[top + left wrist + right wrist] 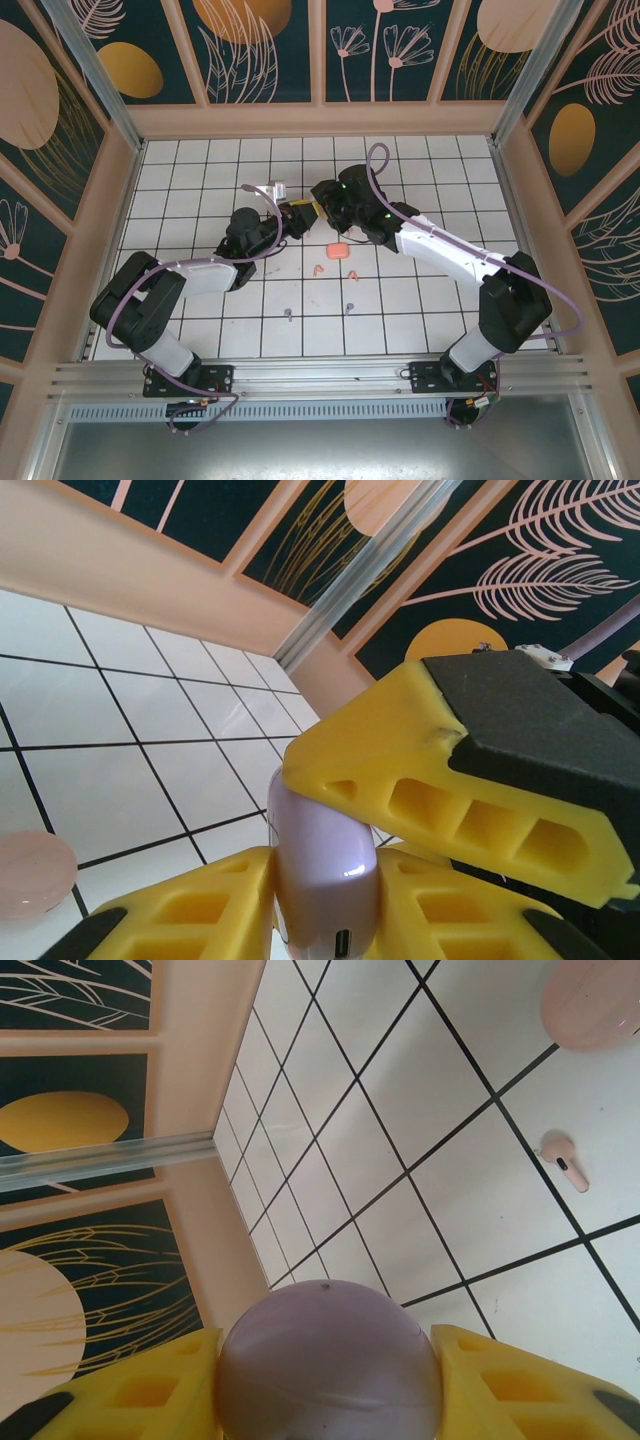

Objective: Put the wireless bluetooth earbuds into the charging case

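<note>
The left pincer [335, 825] and the right pincer [330, 1385] both clamp the lilac case [322, 880] — let the left take it, then open the right; the lilac earbuds [289, 314] lie on the table [200, 180] at six o'clock from it.

The top external camera hangs above and behind the arm bases [190, 380], tilted down and forward, far enough back to take in the whole tiled worktop [420, 300] and the patterned walls round it. The left wrist camera sits low, right behind the left arm's jaws, and faces across the tiles to the back right corner post [370, 575]. The right wrist camera, rolled sideways and just as close behind the right arm's jaws, faces the back left corner post [100, 1155]. Both wrist views share the lilac case [325, 880] at very close range, and a pink case [590, 1000] lying on the tiles
</note>
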You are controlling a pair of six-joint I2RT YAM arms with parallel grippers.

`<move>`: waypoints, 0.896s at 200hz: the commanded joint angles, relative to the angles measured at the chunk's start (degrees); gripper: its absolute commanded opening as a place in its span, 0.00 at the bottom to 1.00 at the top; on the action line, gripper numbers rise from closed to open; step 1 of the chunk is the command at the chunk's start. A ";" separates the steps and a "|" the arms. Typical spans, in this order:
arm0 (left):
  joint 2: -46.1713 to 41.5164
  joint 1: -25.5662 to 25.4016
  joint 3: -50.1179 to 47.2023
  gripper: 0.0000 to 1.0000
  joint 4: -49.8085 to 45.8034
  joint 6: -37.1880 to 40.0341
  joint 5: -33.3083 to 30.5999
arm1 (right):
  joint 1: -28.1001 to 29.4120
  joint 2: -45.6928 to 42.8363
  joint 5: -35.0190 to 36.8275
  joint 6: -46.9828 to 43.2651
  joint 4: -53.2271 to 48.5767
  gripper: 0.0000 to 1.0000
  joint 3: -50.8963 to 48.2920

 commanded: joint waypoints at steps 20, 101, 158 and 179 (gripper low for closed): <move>-0.95 -0.26 -0.25 0.24 2.16 0.04 0.91 | -0.26 -1.57 -0.07 0.08 1.40 0.47 -0.27; 0.82 -0.37 0.36 0.00 4.39 -1.75 2.53 | -0.22 -1.93 -0.32 0.02 2.27 0.55 -0.29; 1.44 -0.32 -1.96 0.00 8.64 -4.64 2.29 | -3.83 -7.58 3.46 -5.56 0.63 0.83 -0.57; 0.89 -0.27 -2.67 0.00 7.94 -4.16 2.63 | -5.60 -13.02 4.91 -11.61 2.16 0.83 -5.25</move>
